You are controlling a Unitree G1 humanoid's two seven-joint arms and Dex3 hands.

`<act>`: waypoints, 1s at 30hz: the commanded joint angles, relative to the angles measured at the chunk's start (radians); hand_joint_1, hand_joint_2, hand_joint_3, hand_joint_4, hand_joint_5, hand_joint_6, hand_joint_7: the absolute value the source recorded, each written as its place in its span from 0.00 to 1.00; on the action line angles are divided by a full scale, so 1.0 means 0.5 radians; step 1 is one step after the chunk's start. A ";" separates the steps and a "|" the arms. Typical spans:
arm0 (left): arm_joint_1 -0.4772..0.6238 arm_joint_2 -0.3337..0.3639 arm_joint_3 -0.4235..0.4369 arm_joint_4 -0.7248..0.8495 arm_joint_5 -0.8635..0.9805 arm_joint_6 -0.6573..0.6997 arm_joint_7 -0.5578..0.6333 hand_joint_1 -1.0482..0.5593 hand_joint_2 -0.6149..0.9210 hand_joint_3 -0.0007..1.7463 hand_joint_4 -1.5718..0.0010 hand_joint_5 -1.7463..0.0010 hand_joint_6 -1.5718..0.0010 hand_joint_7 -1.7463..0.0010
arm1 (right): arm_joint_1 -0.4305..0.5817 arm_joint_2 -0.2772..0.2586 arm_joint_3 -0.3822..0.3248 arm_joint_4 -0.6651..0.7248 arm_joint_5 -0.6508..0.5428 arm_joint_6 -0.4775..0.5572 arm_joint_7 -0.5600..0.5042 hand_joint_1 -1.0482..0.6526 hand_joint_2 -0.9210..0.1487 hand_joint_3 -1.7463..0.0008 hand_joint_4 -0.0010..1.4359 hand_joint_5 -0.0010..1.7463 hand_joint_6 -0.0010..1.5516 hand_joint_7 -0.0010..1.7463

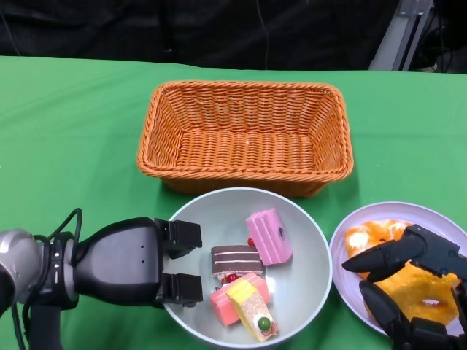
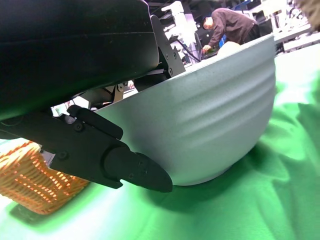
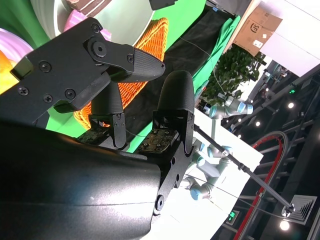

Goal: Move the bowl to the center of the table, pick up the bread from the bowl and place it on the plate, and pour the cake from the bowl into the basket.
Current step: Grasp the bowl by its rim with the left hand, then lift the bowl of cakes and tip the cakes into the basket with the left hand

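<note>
Head view. The grey bowl (image 1: 288,284) sits near mid-desk at 6 o'clock from the wicker basket (image 1: 244,135), well placed for tipping. It holds cake pieces (image 1: 248,281): pink, chocolate-striped and yellow-topped. The left hand (image 1: 157,266) is closing on the bowl's rim at 9 o'clock, fingers on either side of the wall, apparently to lift and pour. The bread (image 1: 405,273), a glazed ring, lies on the lilac plate (image 1: 445,219) at 3 o'clock from the bowl. The right hand (image 1: 408,292) hovers over it, fingers spread; whether they touch it is unclear.

Right wrist view. The right hand's fingers (image 3: 175,100) stand apart with nothing between them, which suggests the bread is released.

Left wrist view. A left finger (image 2: 135,170) lies against the bowl's ribbed outer wall (image 2: 215,125); the bowl rests on the green desk (image 2: 260,205), with the basket beyond.
</note>
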 commanded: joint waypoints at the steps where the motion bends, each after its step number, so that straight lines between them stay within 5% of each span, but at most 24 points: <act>1: -0.039 0.048 -0.025 -0.019 0.000 -0.050 0.174 0.47 0.98 0.01 0.46 0.00 0.55 0.20 | -0.007 0.004 0.028 -0.052 -0.030 -0.076 -0.013 0.50 0.36 0.50 0.47 0.79 0.48 0.55; 5: -0.026 0.178 0.010 -0.188 -0.041 -0.149 0.199 0.49 0.99 0.04 0.47 0.00 0.61 0.08 | -0.016 0.013 0.038 -0.060 -0.034 -0.053 -0.016 0.50 0.37 0.50 0.46 0.79 0.48 0.55; 13: 0.064 0.409 0.150 -0.542 -0.098 -0.237 0.169 0.47 0.98 0.04 0.45 0.00 0.62 0.01 | -0.047 0.019 0.045 -0.040 -0.046 -0.037 -0.031 0.50 0.36 0.50 0.46 0.79 0.47 0.55; 16: 0.103 0.485 0.215 -0.635 -0.108 -0.238 0.146 0.48 1.00 0.05 0.45 0.00 0.63 0.02 | -0.064 0.031 0.034 -0.029 -0.077 -0.041 -0.060 0.50 0.36 0.50 0.46 0.79 0.48 0.55; 24: 0.213 0.618 0.438 -0.854 -0.202 -0.285 0.058 0.46 0.97 0.01 0.45 0.00 0.51 0.26 | -0.109 0.038 0.007 0.026 -0.092 -0.055 -0.123 0.48 0.36 0.51 0.49 0.79 0.50 0.56; 27: 0.255 0.639 0.526 -0.936 -0.238 -0.316 0.050 0.47 0.99 0.01 0.45 0.00 0.50 0.24 | -0.122 0.039 -0.001 0.058 -0.091 -0.076 -0.145 0.49 0.36 0.51 0.49 0.79 0.50 0.56; 30: 0.296 0.654 0.617 -1.013 -0.279 -0.341 0.022 0.47 1.00 0.08 0.45 0.00 0.60 0.07 | -0.139 0.045 -0.008 0.106 -0.092 -0.106 -0.166 0.49 0.36 0.51 0.49 0.79 0.51 0.56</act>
